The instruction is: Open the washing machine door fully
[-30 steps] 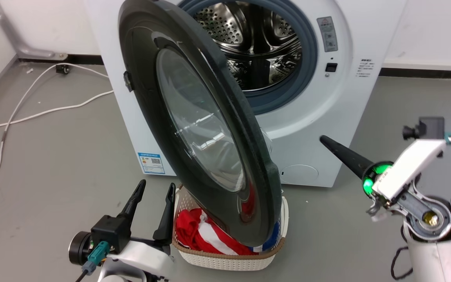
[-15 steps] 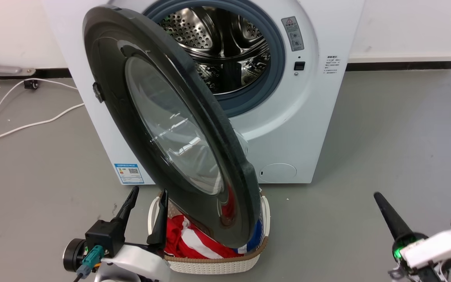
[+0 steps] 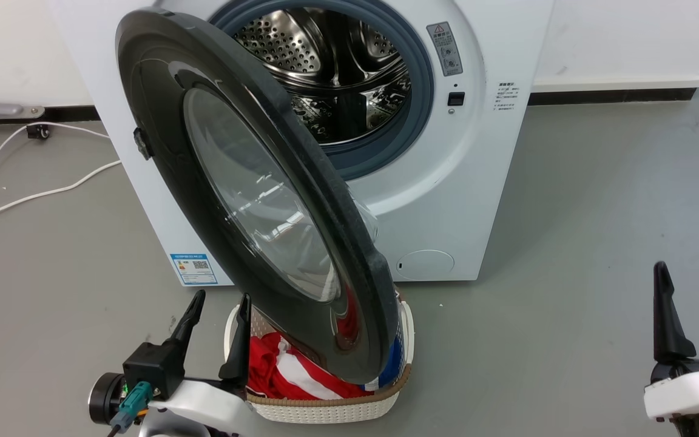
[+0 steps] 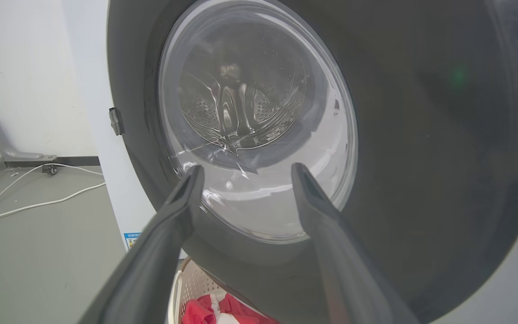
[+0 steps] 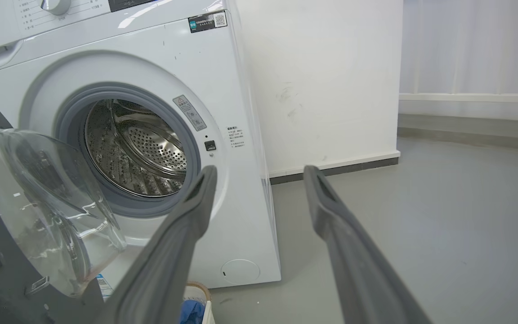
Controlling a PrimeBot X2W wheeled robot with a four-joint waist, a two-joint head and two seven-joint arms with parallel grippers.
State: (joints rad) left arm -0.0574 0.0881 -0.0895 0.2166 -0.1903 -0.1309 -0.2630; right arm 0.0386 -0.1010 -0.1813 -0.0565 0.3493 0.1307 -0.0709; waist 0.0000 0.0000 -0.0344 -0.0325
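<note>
Since the frame half a second back, the right gripper (image 3: pixel 685 267) has swung from a slant toward the upper left to standing upright at the lower right of the head view. The whole picture has also slid a little, so the camera has been moving too. The washing machine door (image 3: pixel 252 194) is keeping the same angle to the washing machine (image 3: pixel 446 200) as before.

The door is hanging partly open. It is hinged at the machine's left side in the head view, and its black disc is running diagonally from the upper left to the lower centre. There its free edge is overlapping the white laundry basket (image 3: pixel 325 413) in the picture. Red cloth (image 3: pixel 289 376) is lying in the basket. Behind the door the steel drum (image 3: pixel 337 67) is standing exposed.

The left gripper (image 3: pixel 222 295) is sitting at the lower left, fingers pointing up, jaws parted and holding nothing — the finger nearer the frame's centre is just beside the basket's rim. In the left wrist view the door's clear window (image 4: pixel 259 121) is facing those fingers close ahead; whether they are touching it I cannot tell. The right gripper's jaws are likewise spread and empty — well apart from the door, over the grey floor (image 3: pixel 568 273).
</note>
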